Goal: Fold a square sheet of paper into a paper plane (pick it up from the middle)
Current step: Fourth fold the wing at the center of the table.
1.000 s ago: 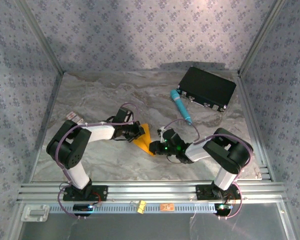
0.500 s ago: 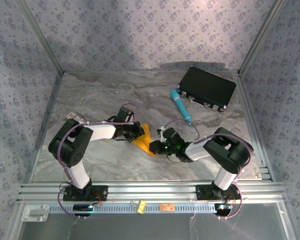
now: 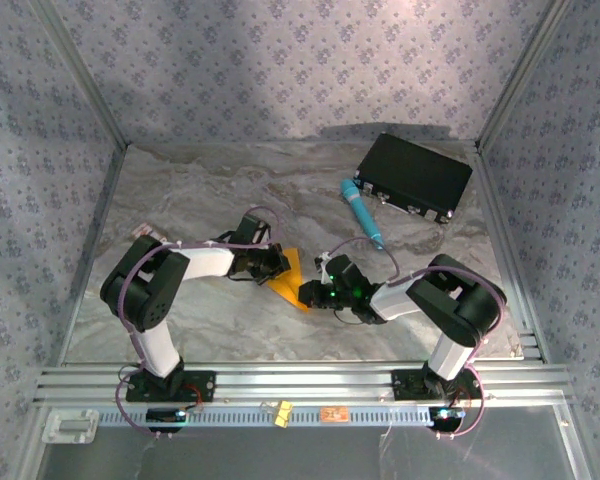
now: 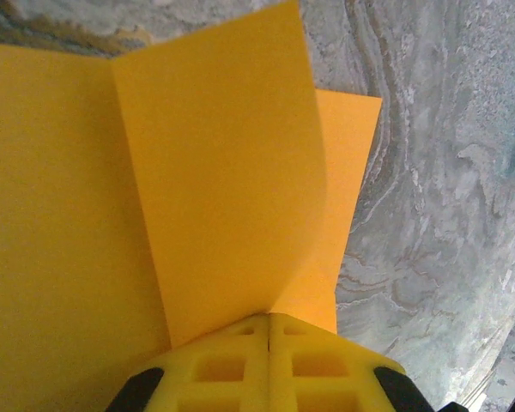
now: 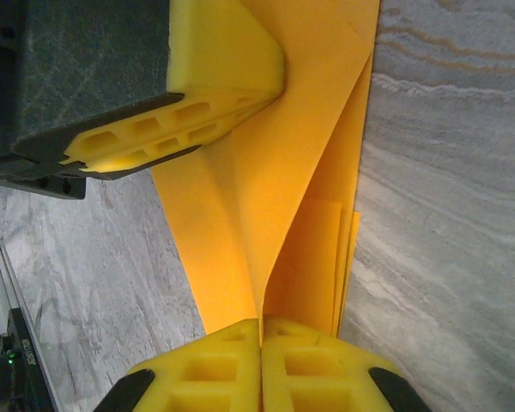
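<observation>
The orange-yellow square sheet of paper is folded in layers into a narrow wedge, the shape of a paper plane, and is held between both arms at the table's middle. My left gripper is shut on its far-left edge. In the left wrist view the yellow fingertips meet on a crease of the paper, which fans out ahead. My right gripper is shut on the near-right end. In the right wrist view my right gripper pinches the paper, with the left gripper's fingers on it further up.
A teal pen-like cylinder lies behind the right arm, with a black box at the back right. A small white-and-red card lies by the left wall. Metal rails run along the near edge.
The left arm's elbow has shifted a little to the right. Both grippers and the paper stay almost where they were.
</observation>
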### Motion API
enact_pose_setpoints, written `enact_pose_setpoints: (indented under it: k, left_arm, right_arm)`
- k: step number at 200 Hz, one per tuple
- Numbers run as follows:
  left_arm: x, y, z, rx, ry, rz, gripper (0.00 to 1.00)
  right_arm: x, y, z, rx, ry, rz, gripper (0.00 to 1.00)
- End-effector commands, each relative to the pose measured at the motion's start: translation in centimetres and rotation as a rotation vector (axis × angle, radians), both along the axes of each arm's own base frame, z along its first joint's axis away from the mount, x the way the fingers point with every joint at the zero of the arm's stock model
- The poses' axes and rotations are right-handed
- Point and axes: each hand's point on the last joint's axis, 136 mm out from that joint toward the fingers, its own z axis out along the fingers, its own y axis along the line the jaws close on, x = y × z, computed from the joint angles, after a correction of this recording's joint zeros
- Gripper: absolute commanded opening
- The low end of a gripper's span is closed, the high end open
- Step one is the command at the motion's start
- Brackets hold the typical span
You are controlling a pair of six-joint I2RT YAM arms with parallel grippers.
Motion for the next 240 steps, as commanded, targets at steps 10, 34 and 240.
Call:
enact_pose_setpoints:
  k: [10, 34, 240]
  left_arm:
    - [-0.2, 0.3, -1.1, 0.043, 0.016, -0.022, 0.04]
    - [-0.5, 0.5, -1.5, 0.060, 0.031, -0.029, 0.03]
    - [-0.9, 0.5, -2.6, 0.057, 0.065, -0.027, 0.01]
  right_arm:
    - [-1.5, -1.7, -3.7, -0.120, 0.119, -0.014, 0.08]
    - [-1.5, -1.3, -3.3, -0.101, 0.122, -0.007, 0.09]
    - [-3.6, -2.1, -2.7, -0.139, 0.170, 0.022, 0.09]
